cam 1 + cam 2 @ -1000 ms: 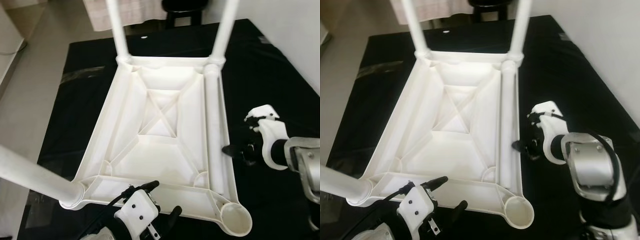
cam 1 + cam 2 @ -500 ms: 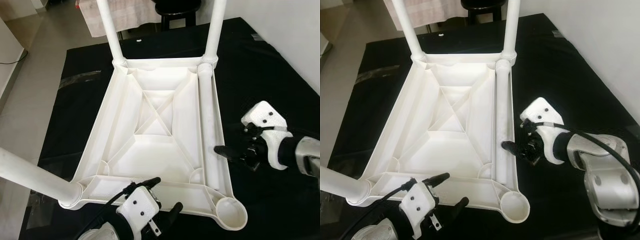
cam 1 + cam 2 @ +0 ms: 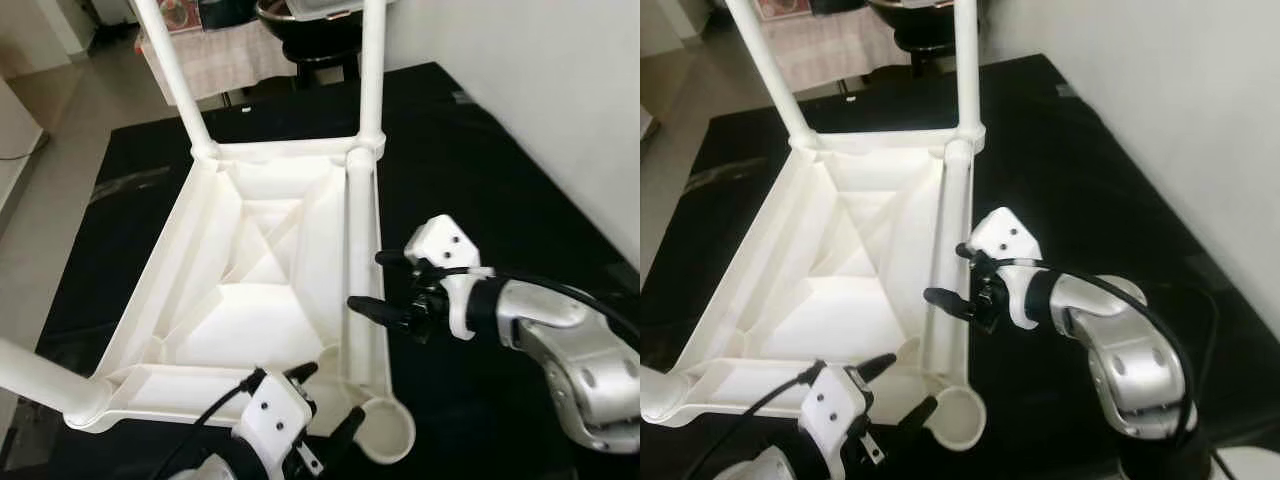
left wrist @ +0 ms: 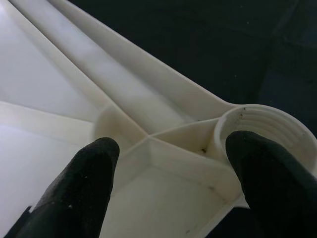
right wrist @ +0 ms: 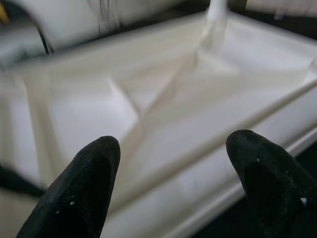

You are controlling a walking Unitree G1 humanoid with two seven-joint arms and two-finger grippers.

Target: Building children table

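A white plastic children's table [image 3: 250, 300] lies upside down on a black mat. Two legs [image 3: 372, 70] stand up at its far corners, and a third leg [image 3: 40, 380] sticks out at the near left. A loose white leg tube [image 3: 358, 230] lies along the right rim. The near right socket [image 3: 388, 435] holds nothing. My right gripper [image 3: 365, 280] is open, its fingers reaching over the right rim beside the tube. My left gripper [image 3: 328, 395] is open just above the near edge, next to the socket [image 4: 267, 129].
The black mat [image 3: 480, 180] covers the worktop around the table, with free room on its right side up to a white wall [image 3: 560, 90]. A dark stool [image 3: 310, 20] and a pale cloth [image 3: 225, 60] stand behind. Bare floor [image 3: 50, 120] lies to the left.
The camera has shifted. My right gripper has moved left from the mat to the table's right rim, its fingers now spread wider over the tube. The left gripper has stayed at the near edge.
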